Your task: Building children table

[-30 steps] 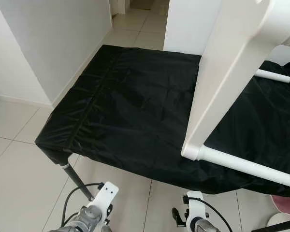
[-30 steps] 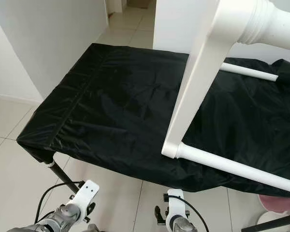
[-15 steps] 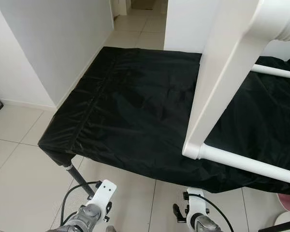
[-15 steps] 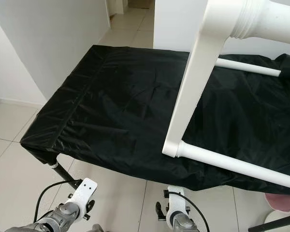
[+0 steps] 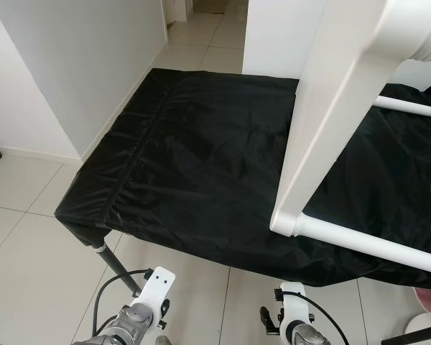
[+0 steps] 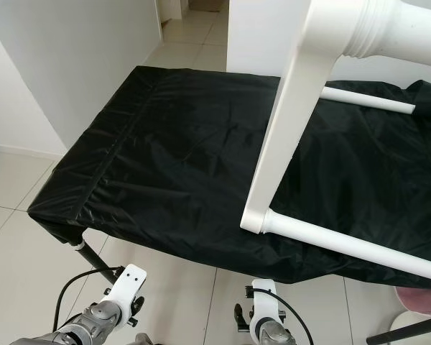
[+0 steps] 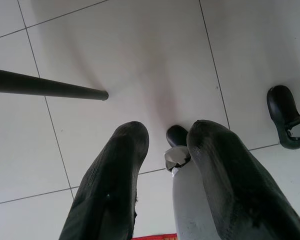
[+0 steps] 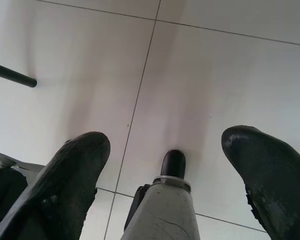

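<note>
Black left gripper (image 7: pixel 162 145): narrow gap, empty | right gripper (image 8: pixel 165 150): wide, empty

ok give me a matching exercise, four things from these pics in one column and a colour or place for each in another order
Things:
1. cloth
2. frame
3. left tool
4. table leg

Descriptions:
A. white, standing on the covered table at the robot's right
B. black, draped over the table top
C. dark, slanting down to the tiled floor under the near left corner
D. hanging low, pointed down at the floor tiles

Pairs: 1-B, 2-A, 3-D, 4-C
</note>
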Tool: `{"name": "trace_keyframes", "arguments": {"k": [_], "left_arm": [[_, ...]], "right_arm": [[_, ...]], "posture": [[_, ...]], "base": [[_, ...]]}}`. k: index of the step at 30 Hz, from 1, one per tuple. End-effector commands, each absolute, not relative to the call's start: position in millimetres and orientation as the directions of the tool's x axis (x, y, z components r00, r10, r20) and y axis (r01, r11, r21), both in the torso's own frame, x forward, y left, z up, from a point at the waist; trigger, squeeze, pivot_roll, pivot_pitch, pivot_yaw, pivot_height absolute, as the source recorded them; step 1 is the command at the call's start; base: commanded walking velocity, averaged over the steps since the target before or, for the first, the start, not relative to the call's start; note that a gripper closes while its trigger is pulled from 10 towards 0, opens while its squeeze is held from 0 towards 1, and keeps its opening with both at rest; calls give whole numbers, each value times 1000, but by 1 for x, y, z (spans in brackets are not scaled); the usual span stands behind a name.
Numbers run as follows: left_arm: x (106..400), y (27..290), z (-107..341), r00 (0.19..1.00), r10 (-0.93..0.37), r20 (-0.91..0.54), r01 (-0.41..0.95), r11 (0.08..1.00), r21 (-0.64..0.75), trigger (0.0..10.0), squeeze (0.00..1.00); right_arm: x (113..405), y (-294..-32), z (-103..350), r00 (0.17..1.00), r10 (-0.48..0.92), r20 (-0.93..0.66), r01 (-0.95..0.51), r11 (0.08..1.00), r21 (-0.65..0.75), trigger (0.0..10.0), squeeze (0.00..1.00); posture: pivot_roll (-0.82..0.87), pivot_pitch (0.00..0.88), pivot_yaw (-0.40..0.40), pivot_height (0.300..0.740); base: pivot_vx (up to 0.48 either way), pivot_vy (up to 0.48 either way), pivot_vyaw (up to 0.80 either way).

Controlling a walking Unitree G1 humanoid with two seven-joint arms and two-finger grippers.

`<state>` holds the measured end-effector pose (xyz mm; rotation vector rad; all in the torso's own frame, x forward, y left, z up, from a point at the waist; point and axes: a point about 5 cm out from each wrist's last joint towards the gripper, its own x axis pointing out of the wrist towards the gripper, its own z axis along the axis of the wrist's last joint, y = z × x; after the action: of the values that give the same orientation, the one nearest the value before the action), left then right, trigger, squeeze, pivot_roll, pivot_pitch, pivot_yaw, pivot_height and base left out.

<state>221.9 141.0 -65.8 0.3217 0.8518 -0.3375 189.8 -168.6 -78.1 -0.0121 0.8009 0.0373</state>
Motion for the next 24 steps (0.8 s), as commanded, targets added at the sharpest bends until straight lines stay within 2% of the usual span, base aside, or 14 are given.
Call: {"name": "trace_keyframes", "arguments": {"k": [1, 11, 24], "left_arm": [[214, 142, -70, 577, -185, -796, 433, 895, 105, 10000, 0], [212, 145, -71, 580, -183, -794, 405, 910, 86, 10000, 0], [215, 142, -69, 582, -199, -789, 444, 890, 103, 10000, 0]], "right_arm": [[186, -168, -80, 683, 34, -729, -43, 999, 6, 10000, 0], [185, -168, -81, 681, 42, -732, -59, 998, 3, 10000, 0], [190, -169, -79, 685, 47, -727, -69, 998, 0, 10000, 0]], "posture": [[-79, 0, 40, 740], [-64, 0, 25, 740], [-59, 0, 18, 740]], "base": [[0, 0, 0], [0, 0, 0], [0, 0, 0]]}}
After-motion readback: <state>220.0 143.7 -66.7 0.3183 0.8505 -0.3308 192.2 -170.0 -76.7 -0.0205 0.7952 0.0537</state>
